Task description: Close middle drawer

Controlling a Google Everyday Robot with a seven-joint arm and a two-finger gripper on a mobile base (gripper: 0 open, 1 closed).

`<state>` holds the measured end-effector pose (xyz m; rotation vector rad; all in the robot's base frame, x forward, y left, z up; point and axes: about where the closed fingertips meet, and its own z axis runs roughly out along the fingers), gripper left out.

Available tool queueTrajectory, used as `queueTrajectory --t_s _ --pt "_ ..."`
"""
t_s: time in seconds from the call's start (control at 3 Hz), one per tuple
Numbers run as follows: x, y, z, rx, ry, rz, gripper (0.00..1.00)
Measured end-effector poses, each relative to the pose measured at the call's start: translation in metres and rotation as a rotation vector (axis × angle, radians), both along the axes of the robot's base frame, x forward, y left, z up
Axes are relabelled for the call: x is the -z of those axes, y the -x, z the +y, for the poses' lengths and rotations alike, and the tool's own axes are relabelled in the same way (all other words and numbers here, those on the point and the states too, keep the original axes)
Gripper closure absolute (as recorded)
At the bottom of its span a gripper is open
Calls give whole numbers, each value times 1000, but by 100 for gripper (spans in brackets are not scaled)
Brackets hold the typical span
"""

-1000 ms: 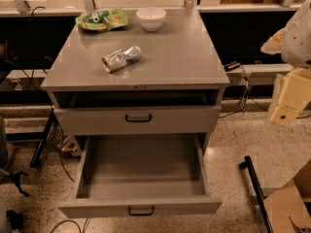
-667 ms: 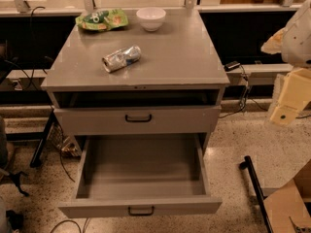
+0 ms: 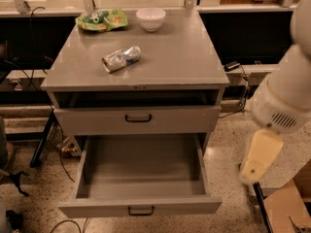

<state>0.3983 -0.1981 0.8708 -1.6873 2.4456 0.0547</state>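
Middle drawer [image 3: 141, 176] stands pulled out; my gripper [image 3: 258, 159] hangs at its 3 o'clock, apart; whether it is parted, I cannot tell.

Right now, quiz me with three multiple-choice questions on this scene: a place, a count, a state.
1. Where is the end effector? A right of the cabinet; B above it; C left of it.
2. How many objects lie on the cabinet top? A one; B three; C five.
3. The middle drawer is: A shut; B pulled out; C removed.
Answers: A, it hangs beside the drawer's right side; B, bowl, can, green bag; B, its inside shows.
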Motion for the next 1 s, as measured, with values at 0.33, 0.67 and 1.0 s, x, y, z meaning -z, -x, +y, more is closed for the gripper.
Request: queueTrajectory --t_s 0.33,0.67,1.0 --pt "81 30 25 70 -62 122 0" --pt "119 56 24 76 -44 198 0" --pt "119 56 24 76 -44 199 0"
